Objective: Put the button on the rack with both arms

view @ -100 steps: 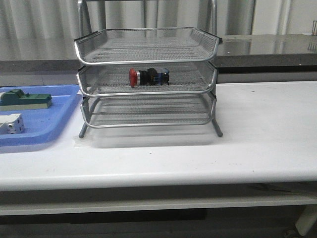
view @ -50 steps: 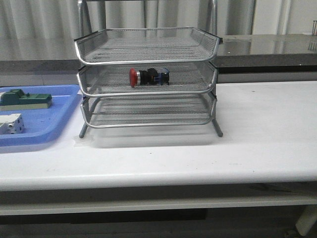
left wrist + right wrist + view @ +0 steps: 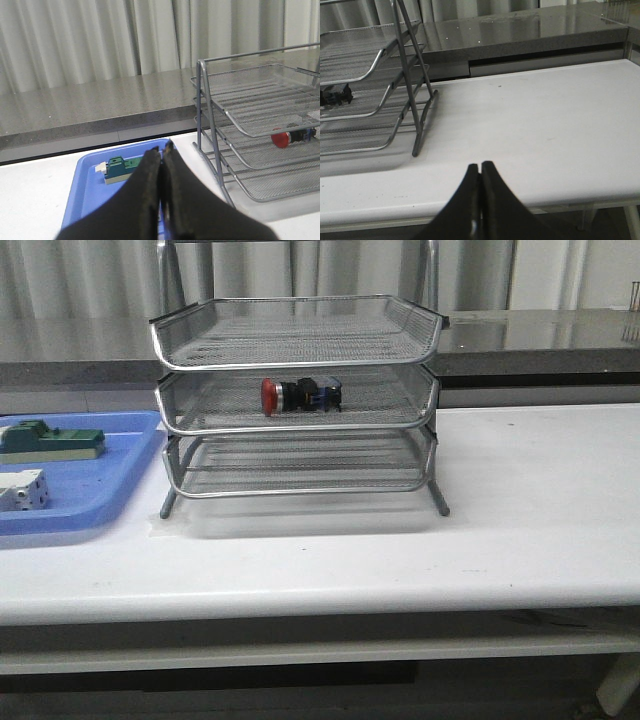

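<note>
The button (image 3: 299, 395), red head to the left, lies on its side in the middle tier of the silver wire rack (image 3: 296, 400). It also shows in the left wrist view (image 3: 292, 136), and its dark rear end shows in the right wrist view (image 3: 335, 94). Neither gripper is in the front view. My left gripper (image 3: 162, 150) is shut and empty, held back over the blue tray, left of the rack (image 3: 260, 130). My right gripper (image 3: 480, 167) is shut and empty, over the table's front edge, right of the rack (image 3: 380, 100).
A blue plastic tray (image 3: 95, 502) at the left holds a green block (image 3: 55, 441) and a white block (image 3: 22, 490); the green block also shows in the left wrist view (image 3: 120, 168). White table (image 3: 540, 500) stretches right of the rack. A grey counter runs behind.
</note>
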Controlling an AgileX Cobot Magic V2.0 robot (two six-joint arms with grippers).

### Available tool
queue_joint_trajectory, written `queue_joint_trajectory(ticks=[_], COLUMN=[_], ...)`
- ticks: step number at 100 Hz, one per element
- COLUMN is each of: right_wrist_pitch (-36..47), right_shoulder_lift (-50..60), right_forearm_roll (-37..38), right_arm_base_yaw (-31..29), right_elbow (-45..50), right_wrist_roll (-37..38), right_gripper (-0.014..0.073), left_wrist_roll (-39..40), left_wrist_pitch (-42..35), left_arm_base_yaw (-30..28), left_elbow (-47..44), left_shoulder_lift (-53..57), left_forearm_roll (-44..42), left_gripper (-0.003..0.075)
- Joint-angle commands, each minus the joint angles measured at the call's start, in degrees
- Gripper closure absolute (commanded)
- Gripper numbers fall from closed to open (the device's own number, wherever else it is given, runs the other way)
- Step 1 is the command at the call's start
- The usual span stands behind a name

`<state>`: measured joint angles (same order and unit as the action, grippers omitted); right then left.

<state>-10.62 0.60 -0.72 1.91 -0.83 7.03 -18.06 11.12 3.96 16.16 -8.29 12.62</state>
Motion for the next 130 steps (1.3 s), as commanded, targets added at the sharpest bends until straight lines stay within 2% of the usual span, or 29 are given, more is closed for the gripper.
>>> queue_joint_trajectory(ticks=[1,25,130], right_wrist_pitch=[5.56,6.97,6.98], right_shoulder_lift=[1.15,1.15,1.15], right_forearm_roll=[0.72,1.46,1.46], right_arm_base_yaw=[0.53,3.98,4.04], right_elbow=[-0.46,1.36,1.36], right_wrist_roll=[0.16,0.16,0.16], right_gripper=[0.0651,0.0651,0.0651], left_wrist_roll=[0.69,0.69,0.69], left_wrist_pitch=[-4.59,-4.59,-4.59], left_arm_base_yaw=[-0.03,-0.03,-0.03], left_elbow=[1.58,1.58,1.58], left_shoulder_lift=[-0.62,-0.62,-0.62], left_forearm_roll=[0.78,0.78,0.78], left_gripper=[0.0741,0.0741,0.0741])
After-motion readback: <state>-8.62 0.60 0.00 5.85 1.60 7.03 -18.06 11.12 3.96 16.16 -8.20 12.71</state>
